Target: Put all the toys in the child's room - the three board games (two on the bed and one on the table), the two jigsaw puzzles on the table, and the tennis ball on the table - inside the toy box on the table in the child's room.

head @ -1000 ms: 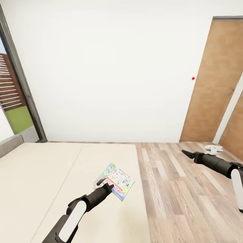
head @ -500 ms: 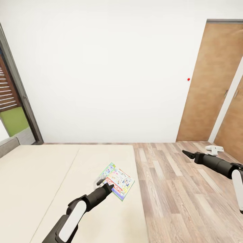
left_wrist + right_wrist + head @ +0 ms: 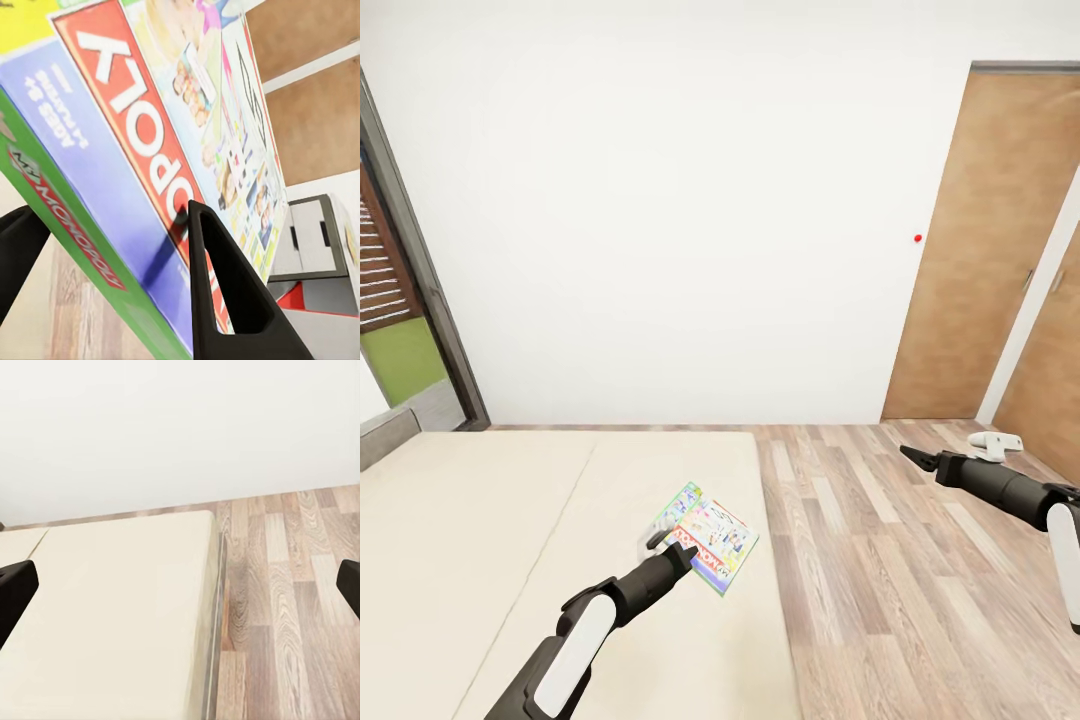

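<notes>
Left gripper [image 3: 682, 549]: closed on one edge of a board game [image 3: 707, 537], a flat green-edged box with a red Monopoly band and a printed white face. In my left wrist view the two black fingers [image 3: 225, 300] straddle the box's green side [image 3: 105, 247], one on the printed lid, the other under the base. I hold the box tilted, lifted just above the bed [image 3: 510, 530], near the bed's floor-side edge. Left arm [image 3: 575, 640]: black with a white panel, reaching forward over the mattress.

Right gripper [image 3: 913, 455]: held out over the wooden floor [image 3: 880, 580], well apart from the box and the bed. In my right wrist view its dark fingertips [image 3: 15, 592] sit at opposite borders of the picture, spread wide, with nothing between them; beyond lie the cream mattress [image 3: 112, 615] and the floor planks [image 3: 285, 600]. Right arm [image 3: 1010, 490]: black, with a white segment near the elbow.

Surroundings: cream bed, two mattress panels with a seam. White wall [image 3: 680, 220] with a small red dot [image 3: 918, 239]. Brown wooden door [image 3: 980, 250] to the right, a second brown panel [image 3: 1055, 350] beside it. Small white piece at the wrist of my right arm, part of the arm; I cannot tell what it is. Dark window frame [image 3: 415, 260] at the far left, with brown slats and green behind.
</notes>
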Available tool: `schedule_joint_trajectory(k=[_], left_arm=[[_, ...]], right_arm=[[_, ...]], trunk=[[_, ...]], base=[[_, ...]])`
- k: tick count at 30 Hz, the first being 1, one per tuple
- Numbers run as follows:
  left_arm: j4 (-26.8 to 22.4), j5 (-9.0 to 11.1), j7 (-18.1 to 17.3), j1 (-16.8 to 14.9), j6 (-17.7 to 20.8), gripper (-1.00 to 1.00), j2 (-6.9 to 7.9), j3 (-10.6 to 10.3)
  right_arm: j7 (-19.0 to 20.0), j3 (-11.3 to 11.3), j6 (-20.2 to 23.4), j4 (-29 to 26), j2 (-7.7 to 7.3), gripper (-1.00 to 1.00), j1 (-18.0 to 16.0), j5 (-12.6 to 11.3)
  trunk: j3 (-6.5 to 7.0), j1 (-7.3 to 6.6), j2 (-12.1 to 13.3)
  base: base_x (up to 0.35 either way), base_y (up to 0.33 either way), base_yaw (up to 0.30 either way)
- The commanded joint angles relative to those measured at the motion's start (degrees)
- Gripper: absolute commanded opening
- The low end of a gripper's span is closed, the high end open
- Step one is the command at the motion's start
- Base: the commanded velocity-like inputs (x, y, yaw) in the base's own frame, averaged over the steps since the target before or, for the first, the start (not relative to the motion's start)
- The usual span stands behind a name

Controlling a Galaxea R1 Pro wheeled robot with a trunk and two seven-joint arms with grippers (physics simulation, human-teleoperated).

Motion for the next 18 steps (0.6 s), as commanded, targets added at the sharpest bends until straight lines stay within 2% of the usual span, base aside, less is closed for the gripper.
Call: schedule_joint_trajectory(k=[1,4,7,10,18], left_arm=[[-0.02,0.13,-0.02,-0.04,0.24,-1.0,-0.01,0.06],[-0.02,0.1,0.0,-0.04,0.24,-1.0,-0.01,0.05],[-0.26,-0.12,0.0,0.93,-0.41,-1.0,0.74,0.31],[-0.34,-0.13,-0.05,1.46,-0.32,-1.0,0.76,0.31],[-0.34,-0.13,-0.05,1.46,-0.32,-1.0,0.76,0.31]], right_arm=[[0.03,-0.07,0.41,-0.02,0.0,1.0,-0.06,-0.29],[0.03,-0.07,0.38,-0.03,0.0,1.0,-0.05,-0.29],[0.05,0.91,0.81,-0.3,0.4,1.0,-0.44,-0.07],[-0.03,-0.08,0.68,-0.24,0.37,1.0,-0.72,-0.1],[-0.03,-0.13,0.68,-0.24,0.37,1.0,-0.72,-0.1]], trunk=[[0.1,-0.22,0.36],[0.64,-0.87,1.56],[0.64,-0.87,1.55],[0.64,-0.87,1.55],[0.64,-0.87,1.55]], base=[[0.0,0.0,0.0],[0.0,0.0,0.0],[0.0,0.0,0.0],[0.0,0.0,0.0],[0.0,0.0,0.0]])
